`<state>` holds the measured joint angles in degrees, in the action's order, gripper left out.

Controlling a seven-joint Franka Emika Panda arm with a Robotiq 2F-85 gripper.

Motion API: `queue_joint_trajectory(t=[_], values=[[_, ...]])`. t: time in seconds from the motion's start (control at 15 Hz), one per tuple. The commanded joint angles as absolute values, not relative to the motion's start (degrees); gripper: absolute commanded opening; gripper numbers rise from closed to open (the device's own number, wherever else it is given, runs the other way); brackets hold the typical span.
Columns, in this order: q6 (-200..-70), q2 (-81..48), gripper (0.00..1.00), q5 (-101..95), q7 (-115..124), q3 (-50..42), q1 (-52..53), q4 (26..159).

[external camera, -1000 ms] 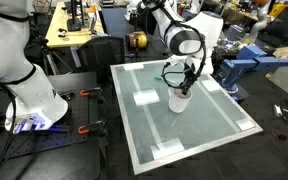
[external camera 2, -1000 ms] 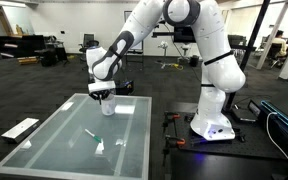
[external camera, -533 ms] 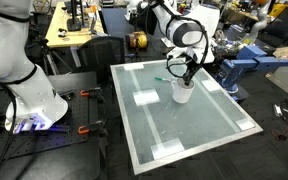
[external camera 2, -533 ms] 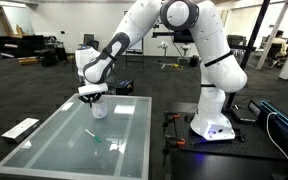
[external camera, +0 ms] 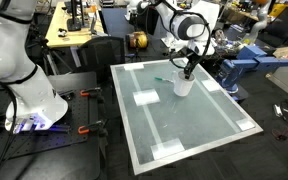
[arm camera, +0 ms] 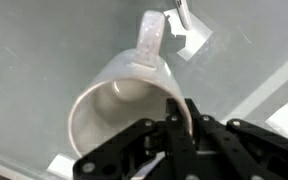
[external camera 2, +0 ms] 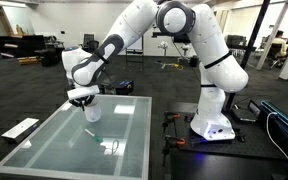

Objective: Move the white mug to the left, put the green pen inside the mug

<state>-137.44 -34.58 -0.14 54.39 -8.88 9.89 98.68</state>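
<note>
Gripper pinching the white mug by its rim, mid-frame. I worry it swivels, slips, and clips the green pen nearby.

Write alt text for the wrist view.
Seen from above, the gripper is shut on the rim of the white mug, whose handle points toward the top of the frame. Below it lies the glass table with white tape patches.
</note>
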Motion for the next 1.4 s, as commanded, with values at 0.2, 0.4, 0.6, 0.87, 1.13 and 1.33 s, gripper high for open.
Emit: queue_joint_trajectory(t=[0.2, 0.4, 0.6, 0.87, 1.13, 1.33], values=[[-130.0, -37.2, 0.03, -1.7, 55.5, -7.9, 11.2, 90.8], [-129.6, -38.2, 0.03, -2.2, 54.2, -6.7, 11.5, 89.3], [-130.3, -39.0, 0.03, -3.1, 53.3, -5.8, 11.8, 88.6], [-130.8, -39.8, 0.03, -3.9, 52.2, -5.3, 12.6, 87.8], [-130.7, -40.5, 0.03, -4.7, 51.6, -5.0, 13.2, 86.5], [-130.5, -40.9, 0.03, -4.7, 50.5, -4.4, 13.5, 85.8]])
